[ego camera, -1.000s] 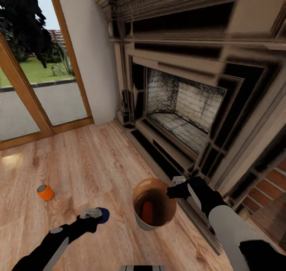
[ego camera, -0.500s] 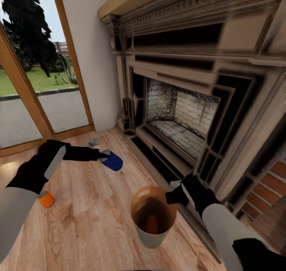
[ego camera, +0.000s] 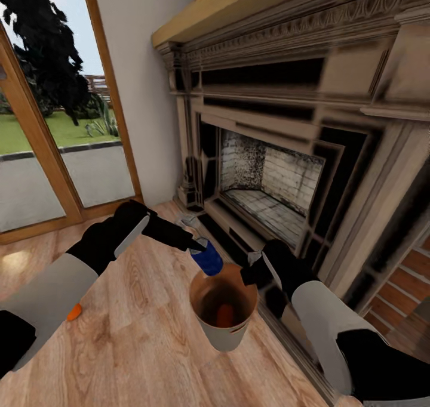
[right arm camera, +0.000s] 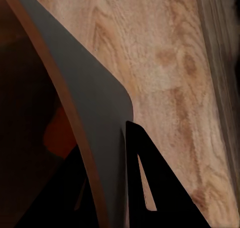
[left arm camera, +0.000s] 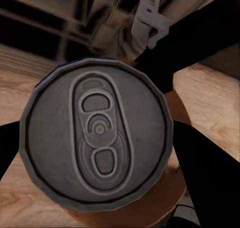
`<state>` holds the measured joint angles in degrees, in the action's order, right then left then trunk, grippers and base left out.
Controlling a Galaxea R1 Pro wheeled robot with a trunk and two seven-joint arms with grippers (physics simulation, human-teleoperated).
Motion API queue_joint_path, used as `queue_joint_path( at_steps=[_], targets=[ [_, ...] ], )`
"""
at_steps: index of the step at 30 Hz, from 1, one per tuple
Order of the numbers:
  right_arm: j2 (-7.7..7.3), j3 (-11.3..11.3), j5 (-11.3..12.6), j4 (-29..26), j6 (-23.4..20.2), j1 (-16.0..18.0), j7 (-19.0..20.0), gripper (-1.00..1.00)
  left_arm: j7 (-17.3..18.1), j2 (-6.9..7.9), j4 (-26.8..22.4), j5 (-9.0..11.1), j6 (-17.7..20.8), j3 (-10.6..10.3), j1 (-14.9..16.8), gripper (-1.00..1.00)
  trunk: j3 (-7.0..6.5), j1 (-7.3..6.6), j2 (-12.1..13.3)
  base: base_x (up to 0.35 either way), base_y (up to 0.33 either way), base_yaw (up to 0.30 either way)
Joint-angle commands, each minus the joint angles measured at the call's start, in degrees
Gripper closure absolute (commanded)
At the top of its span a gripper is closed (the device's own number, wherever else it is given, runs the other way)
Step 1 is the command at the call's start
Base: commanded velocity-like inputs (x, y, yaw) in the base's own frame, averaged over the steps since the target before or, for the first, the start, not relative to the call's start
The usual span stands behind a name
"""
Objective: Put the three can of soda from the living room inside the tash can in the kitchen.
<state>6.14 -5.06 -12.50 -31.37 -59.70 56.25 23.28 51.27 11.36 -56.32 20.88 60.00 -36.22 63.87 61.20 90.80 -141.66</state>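
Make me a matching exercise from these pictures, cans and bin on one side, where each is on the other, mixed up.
Things:
1. dark blue soda can
2. orange soda can with its upper part showing
3. orange soda can half hidden by the left arm
4. pale grey tapered bin

Places:
A. on the wood floor
B. held at its rim by the right gripper
C. in the left gripper, over the bin
D. inside the bin

Pairs: 1-C, 2-D, 3-A, 4-B

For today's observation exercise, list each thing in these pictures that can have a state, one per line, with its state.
Blue soda can: held by the left gripper, tilted above the bin's rim.
Trash can: upright, off the floor, right gripper clamped on its rim.
Orange can: inside the trash can.
Second orange can: standing on the wood floor, partly hidden by the left arm.
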Motion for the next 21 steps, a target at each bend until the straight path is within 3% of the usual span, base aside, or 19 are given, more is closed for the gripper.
queue_joint_path(
  at_steps=[1,7,14,21],
  targets=[
    [0.03,0.05,1.40,0.06,-0.30,0.15,0.32,1.00,0.12,0.02,0.00,-0.05,0.00,-0.23,0.00,1.00,-0.18,-0.22,0.42,0.000,0.000,0.000],
    [0.08,0.05,1.41,0.01,-0.30,1.75,0.33,1.00,0.60,-0.45,0.11,-0.14,0.00,-2.57,0.02,1.00,-0.90,-1.10,2.02,0.000,0.000,0.000],
    [0.89,0.07,1.87,-0.31,-0.30,2.09,0.34,1.00,0.36,-1.90,0.18,-0.44,0.00,-2.83,-0.03,1.00,-0.90,-1.10,2.02,0.000,0.000,0.000],
    [1.75,0.15,2.10,-0.48,-0.30,3.11,0.44,1.00,-0.78,-4.45,0.23,-0.63,0.00,-2.81,-0.09,1.00,-0.90,-1.10,2.02,0.000,0.000,0.000]
  ],
)
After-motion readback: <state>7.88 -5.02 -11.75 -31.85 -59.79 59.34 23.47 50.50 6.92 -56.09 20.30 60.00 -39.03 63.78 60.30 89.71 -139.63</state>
